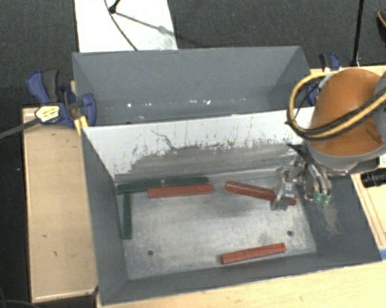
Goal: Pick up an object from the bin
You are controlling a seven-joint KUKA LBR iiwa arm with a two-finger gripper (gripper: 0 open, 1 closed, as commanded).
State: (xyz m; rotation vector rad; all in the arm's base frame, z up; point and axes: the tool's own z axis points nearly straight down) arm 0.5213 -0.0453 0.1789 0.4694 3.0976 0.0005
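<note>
One slanted red-brown bar (pixel 250 191), its right end at the end effector (pixel 286 195) whose opening I couldn't tell, looked stiff, light, best pinched across its narrow width.

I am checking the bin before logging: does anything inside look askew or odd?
The middle red stick slants, its right end by the hand; the left red stick and the front red stick lie nearly level. Nothing looks spilled or broken.

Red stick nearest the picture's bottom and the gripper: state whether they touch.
Apart. Camera view shows bare bin floor between the gripper and that red stick.
</note>
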